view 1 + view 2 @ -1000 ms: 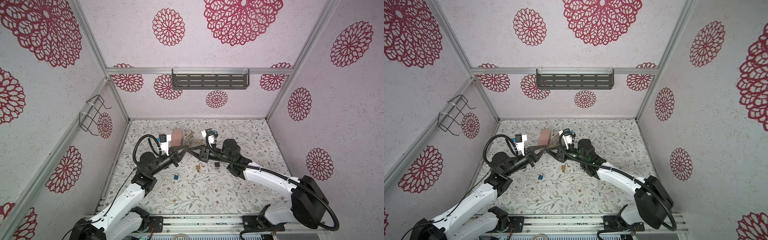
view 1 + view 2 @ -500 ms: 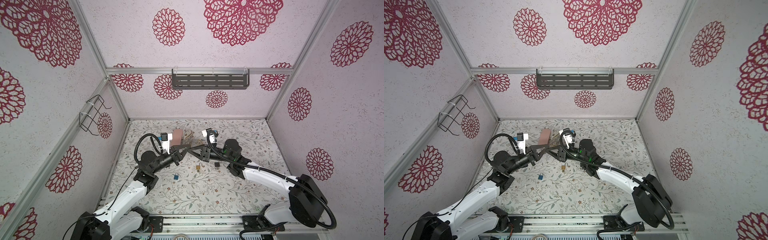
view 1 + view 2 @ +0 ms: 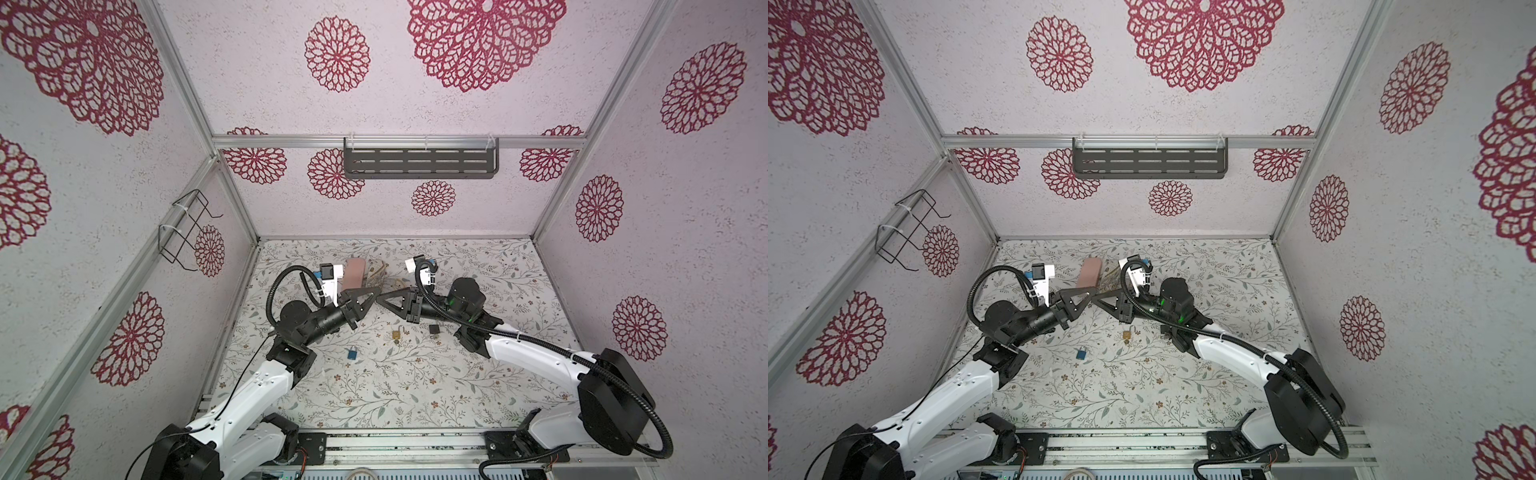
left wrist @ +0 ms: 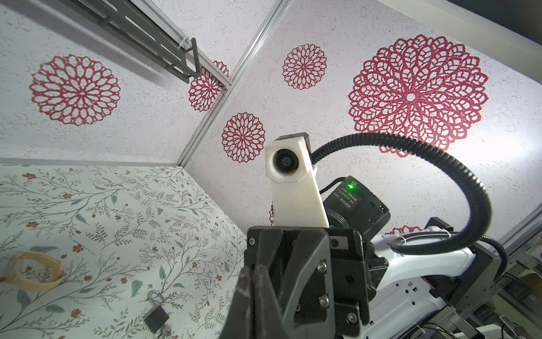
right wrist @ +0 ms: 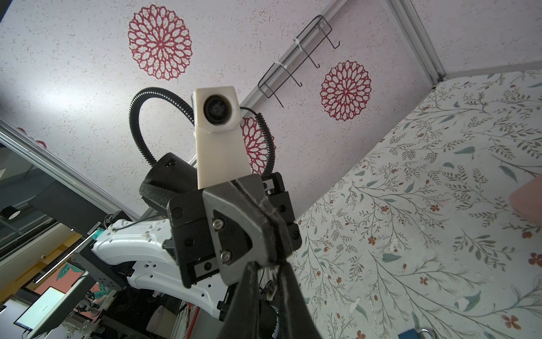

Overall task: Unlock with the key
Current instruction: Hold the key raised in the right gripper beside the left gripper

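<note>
Where left wrist shows padlock (image 4: pixel 157 315), right — blue lock (image 5: pixel 409 334)

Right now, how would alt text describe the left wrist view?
The right arm's black gripper, carrying a white camera box, fills the foreground. On the floral tabletop lie a small black padlock with silver shackle and a tan ring.

Pink block (image 3: pixel 356 272) lies near a tan band (image 4: pixel 35 271).
</note>
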